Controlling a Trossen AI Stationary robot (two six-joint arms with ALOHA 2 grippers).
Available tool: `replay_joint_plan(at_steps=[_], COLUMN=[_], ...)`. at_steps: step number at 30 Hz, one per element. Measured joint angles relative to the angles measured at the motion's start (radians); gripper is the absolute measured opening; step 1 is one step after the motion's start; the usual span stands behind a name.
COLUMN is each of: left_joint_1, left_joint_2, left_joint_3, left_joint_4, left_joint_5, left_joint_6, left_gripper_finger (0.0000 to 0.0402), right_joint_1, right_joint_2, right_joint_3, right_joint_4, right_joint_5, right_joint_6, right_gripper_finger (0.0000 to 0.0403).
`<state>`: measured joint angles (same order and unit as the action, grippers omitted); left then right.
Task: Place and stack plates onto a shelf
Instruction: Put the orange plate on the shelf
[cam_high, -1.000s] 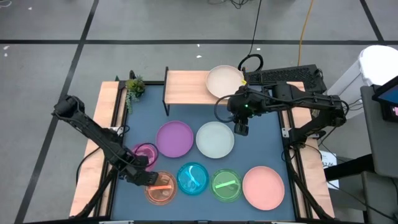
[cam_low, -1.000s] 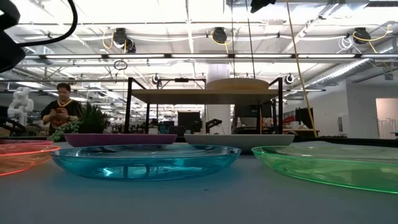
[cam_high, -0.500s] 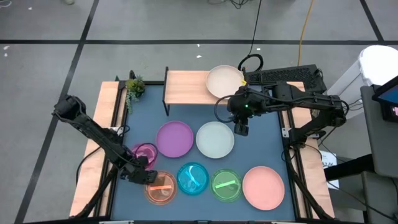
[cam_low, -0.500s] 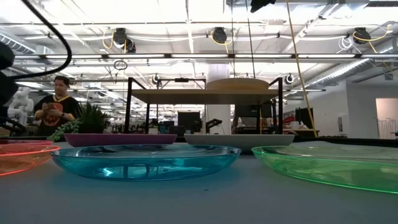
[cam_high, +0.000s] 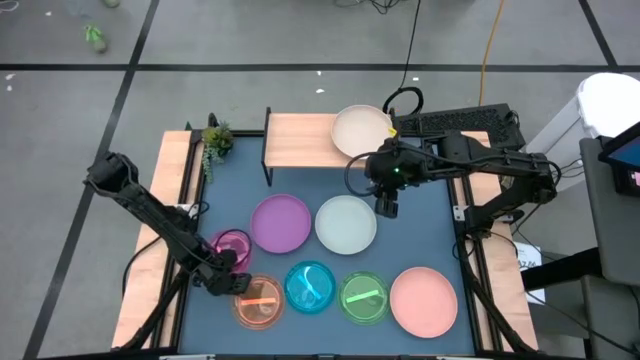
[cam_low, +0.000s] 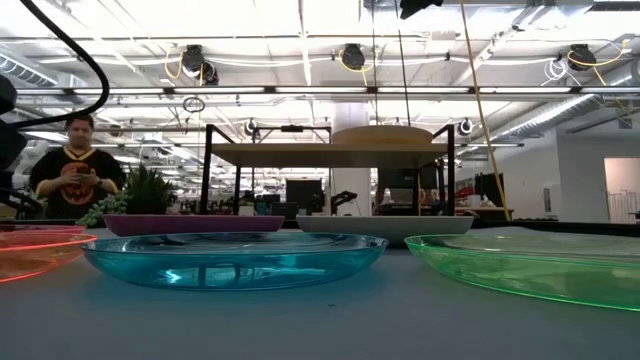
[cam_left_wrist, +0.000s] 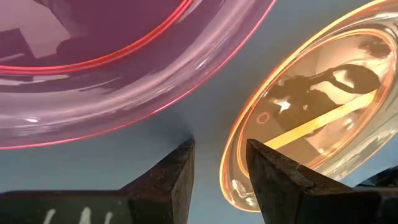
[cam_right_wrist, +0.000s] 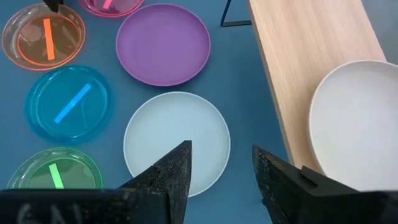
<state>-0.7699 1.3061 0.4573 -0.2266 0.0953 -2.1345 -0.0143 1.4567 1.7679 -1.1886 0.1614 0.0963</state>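
Slippage threatens at seven o'clock: the left gripper (cam_left_wrist: 217, 180), jaws parted and empty, straddles the rim of the orange plate (cam_high: 259, 300) on the bench (cam_high: 400, 245); closing may nudge the pink translucent plate (cam_high: 233, 243). The right gripper (cam_right_wrist: 221, 180), released, hovers above the white plate (cam_high: 346, 223).

No readable text on the plates, shelf or arms; faint white marks on the tools stay illegible.

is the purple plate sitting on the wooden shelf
No, the purple plate lies on the blue table; only a beige plate is on the shelf.
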Motion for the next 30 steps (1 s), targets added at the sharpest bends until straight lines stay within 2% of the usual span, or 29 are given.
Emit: replay_joint_plan(at_steps=[12,24,27,30], left_joint_1=[-0.012,-0.012,-0.012,-0.012], left_joint_2=[0.004,0.004,0.004,0.004], left_joint_3=[-0.042,-0.042,-0.042,-0.043], left_joint_4=[0.141,0.153,0.149,0.144], left_joint_5=[-0.057,-0.097,-0.097,-0.103], left_joint_6=[-0.012,0.027,0.038,0.046], left_gripper_finger=[0.0152,0.0151,0.0137,0.0107], right_joint_1=[-0.018,-0.019,-0.019,-0.019], right_joint_2=[0.0,0.0,0.0,0.0], right_joint_3=[0.0,0.0,0.0,0.0], right_joint_4=[0.064,0.063,0.063,0.063], right_joint_5=[0.025,0.051,0.051,0.051], right_joint_6=[-0.003,-0.001,0.0,0.0], right_gripper_finger=[0.0151,0.0151,0.0151,0.0151])
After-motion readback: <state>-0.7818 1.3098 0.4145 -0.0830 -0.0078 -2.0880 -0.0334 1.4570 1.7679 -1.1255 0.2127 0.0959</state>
